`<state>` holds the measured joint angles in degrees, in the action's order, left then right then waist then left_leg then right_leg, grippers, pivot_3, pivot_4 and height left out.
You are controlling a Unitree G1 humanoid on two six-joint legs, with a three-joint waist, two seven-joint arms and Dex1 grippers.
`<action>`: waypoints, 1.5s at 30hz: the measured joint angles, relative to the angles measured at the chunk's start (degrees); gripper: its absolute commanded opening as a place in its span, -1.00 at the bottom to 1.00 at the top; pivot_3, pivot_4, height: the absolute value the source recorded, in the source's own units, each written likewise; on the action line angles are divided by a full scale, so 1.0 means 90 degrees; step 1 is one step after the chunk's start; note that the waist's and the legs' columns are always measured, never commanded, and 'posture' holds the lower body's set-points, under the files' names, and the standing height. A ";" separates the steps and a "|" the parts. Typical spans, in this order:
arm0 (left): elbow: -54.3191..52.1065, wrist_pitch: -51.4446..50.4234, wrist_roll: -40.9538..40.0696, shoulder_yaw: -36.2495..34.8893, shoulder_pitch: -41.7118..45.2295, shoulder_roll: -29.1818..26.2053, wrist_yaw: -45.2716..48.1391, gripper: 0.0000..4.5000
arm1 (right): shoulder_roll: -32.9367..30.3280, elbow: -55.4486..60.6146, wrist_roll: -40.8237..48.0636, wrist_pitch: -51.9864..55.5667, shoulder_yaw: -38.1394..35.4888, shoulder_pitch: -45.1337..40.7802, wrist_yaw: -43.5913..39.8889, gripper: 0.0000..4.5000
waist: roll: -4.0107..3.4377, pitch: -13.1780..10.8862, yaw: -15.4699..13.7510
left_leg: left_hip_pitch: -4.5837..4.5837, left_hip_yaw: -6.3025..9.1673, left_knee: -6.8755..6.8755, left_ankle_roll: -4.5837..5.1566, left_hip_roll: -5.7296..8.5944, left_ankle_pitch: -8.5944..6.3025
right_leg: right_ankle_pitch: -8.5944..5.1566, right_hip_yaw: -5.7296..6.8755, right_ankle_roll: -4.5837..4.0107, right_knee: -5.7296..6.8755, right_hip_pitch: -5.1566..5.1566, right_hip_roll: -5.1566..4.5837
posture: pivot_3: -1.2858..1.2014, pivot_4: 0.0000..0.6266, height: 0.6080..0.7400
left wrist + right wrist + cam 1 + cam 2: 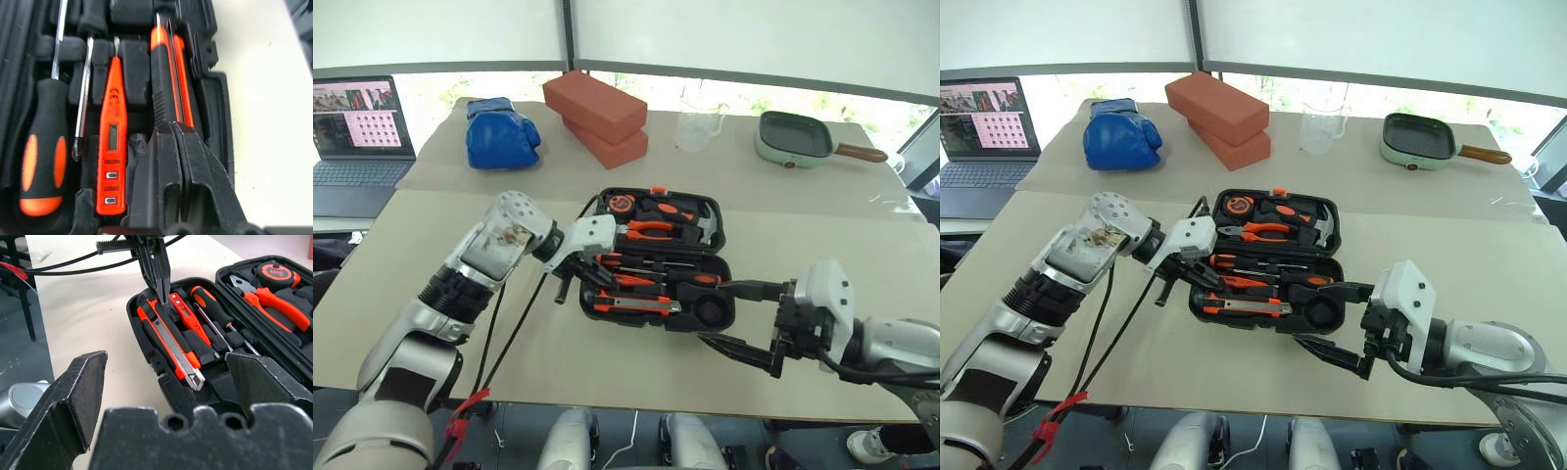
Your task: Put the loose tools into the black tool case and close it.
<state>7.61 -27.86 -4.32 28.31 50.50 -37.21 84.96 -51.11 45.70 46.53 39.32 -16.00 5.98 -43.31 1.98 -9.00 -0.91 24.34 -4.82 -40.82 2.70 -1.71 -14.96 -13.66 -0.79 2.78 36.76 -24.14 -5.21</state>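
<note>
The black tool case (pixel 722 235) lies open in the middle of the table. In its near half rest an orange-black utility knife (pixel 636 305), a slim red tester screwdriver (pixel 111 147) and black-and-orange-handled screwdrivers (pixel 44 166). A round black roll (pixel 1320 311) fills the right end of that half. My left gripper (pixel 173 126) is shut with nothing between its fingers. Its tips hover at the left end of the utility knife (pixel 168 340). My right gripper (pixel 710 311) stands wide open at the case's near right corner, holding nothing.
Orange-handled pliers (pixel 651 229), a hammer and an orange tape measure (pixel 622 204) sit in the case's far half. Behind are two red bricks (pixel 595 106), a blue boxing glove (pixel 501 132), a clear jug (pixel 698 127), a green pan (pixel 793 137) and a laptop (pixel 357 137).
</note>
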 measured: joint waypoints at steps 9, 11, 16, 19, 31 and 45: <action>-0.0003 0.0209 0.0114 0.0010 -0.0038 0.0035 0.0009 -0.99 | 0.0000 0.0040 0.0108 0.0007 -0.0023 0.0090 0.0026 1.00 | -0.0001 0.0001 0.0000 | -0.0004 0.0000 0.0000 0.0000 -0.0002 0.0000 | 0.0000 -0.0001 0.0000 0.0000 0.0004 -0.0001 | 0.03 -0.52 0.98; -0.0004 0.0302 0.0156 0.0000 -0.0070 0.0059 -0.0020 -0.99 | 0.0000 0.0040 0.0113 0.0007 -0.0034 0.0090 0.0033 1.00 | -0.0002 0.0001 -0.0001 | -0.0007 0.0000 0.0000 0.0000 -0.0002 0.0000 | 0.0000 0.0000 0.0000 0.0000 0.0007 -0.0001 | 0.03 -0.52 0.98; 0.0073 0.0439 0.0284 0.0011 -0.0177 0.0296 -0.0188 -0.99 | 0.0000 0.0040 0.0138 0.0008 -0.0041 0.0083 0.0082 1.00 | -0.0006 0.0006 -0.0050 | -0.0010 0.0001 -0.0001 0.0001 -0.0002 0.0000 | 0.0000 0.0000 0.0001 -0.0001 0.0014 -0.0006 | 0.03 -0.52 0.98; 0.0120 0.0465 0.0306 0.0007 -0.0198 0.0365 -0.0232 -0.99 | -0.0003 0.0040 0.0174 0.0009 -0.0040 0.0071 0.0103 1.00 | -0.0006 0.0008 -0.0063 | -0.0011 0.0001 -0.0001 0.0001 -0.0002 -0.0001 | 0.0000 0.0000 0.0002 -0.0002 0.0015 -0.0006 | 0.03 -0.52 0.98; 0.0368 0.0755 0.0453 -0.0038 -0.0421 0.0522 -0.0416 -0.99 | -0.0041 0.0039 0.0222 0.0012 -0.0041 0.0068 0.0168 1.00 | -0.0008 0.0015 -0.0056 | -0.0018 0.0001 -0.0001 0.0002 -0.0003 -0.0001 | 0.0001 -0.0001 0.0002 -0.0002 0.0021 -0.0005 | 0.03 -0.52 0.98; -0.0274 -0.0132 -0.1178 -0.1939 -0.0586 0.0530 -0.0730 -0.77 | -0.0108 -0.0251 -0.0019 0.0014 -0.0707 0.0829 0.0147 1.00 | -0.0001 0.0029 -0.0025 | 0.0002 0.0005 0.0000 0.0002 -0.0012 -0.0001 | 0.0001 0.0001 0.0001 0.0000 0.0002 -0.0005 | 0.03 -0.52 0.98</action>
<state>5.14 -29.05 -14.93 10.86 45.22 -32.44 78.39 -52.08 43.44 46.36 39.44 -22.36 13.44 -41.98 1.98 -8.74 -1.13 24.36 -4.77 -40.82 2.72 -1.82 -14.97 -13.65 -0.78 2.80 36.76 -24.12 -5.26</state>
